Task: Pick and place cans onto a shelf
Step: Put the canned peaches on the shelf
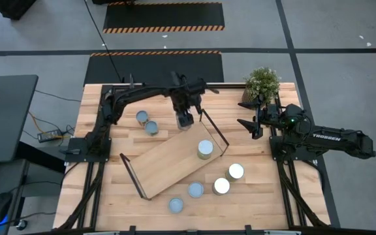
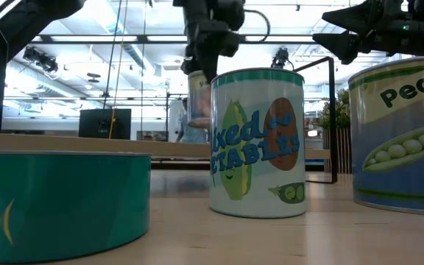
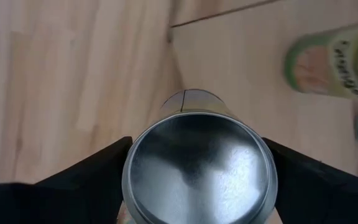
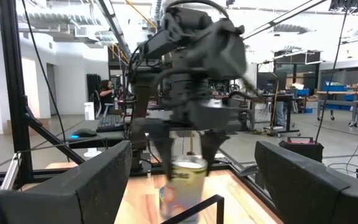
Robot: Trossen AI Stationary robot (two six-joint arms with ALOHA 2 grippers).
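Observation:
My left gripper is shut on a can with a silvery top, over the far end of the shelf. The shelf is a light-wood board lying slantwise mid-table, with black wire frames at both short ends. One can stands on the board. Two cans stand on the table left of my left gripper. Several more cans stand near the front right. My right gripper is open and empty at the right, near the plant. My left gripper pinches the can's round side wall just under its top rim between its two fingers, one finger on each side. The fingers come from above, pointing down. The can hangs upright below them and looks lifted clear of the board.
A potted green plant stands at the far right corner. The shelf's wire frame rises right beside the held can. In the low view, a teal can, a mixed-vegetables can and a peas can stand close to the camera.

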